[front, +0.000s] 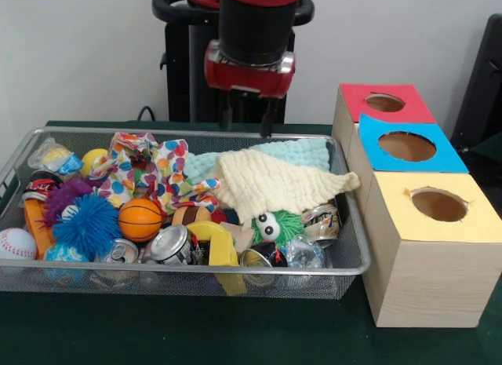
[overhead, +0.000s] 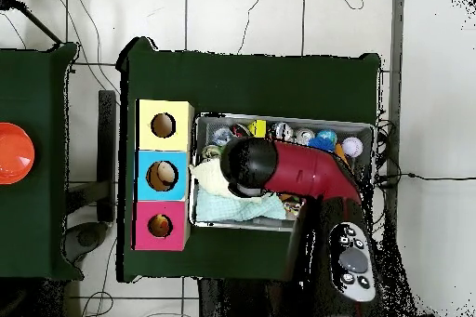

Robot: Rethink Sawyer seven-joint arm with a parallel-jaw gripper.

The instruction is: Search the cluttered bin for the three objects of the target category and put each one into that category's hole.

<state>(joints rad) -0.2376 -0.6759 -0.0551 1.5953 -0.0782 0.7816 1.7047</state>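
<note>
The gripper [front: 246,122] is seen at upper centre of the front view, above the bin's [front: 345,224] far rim, its two fingers spread apart and holding nothing. Directly below it lie the yellow cloth [front: 271,184] and mint cloth [front: 294,153]. The three boxes [front: 427,247] stand at right.

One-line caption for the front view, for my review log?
Tool above a wire bin cluttered with balls, cans and cloths, beside three boxes with red, blue and yellow holed tops.
</note>
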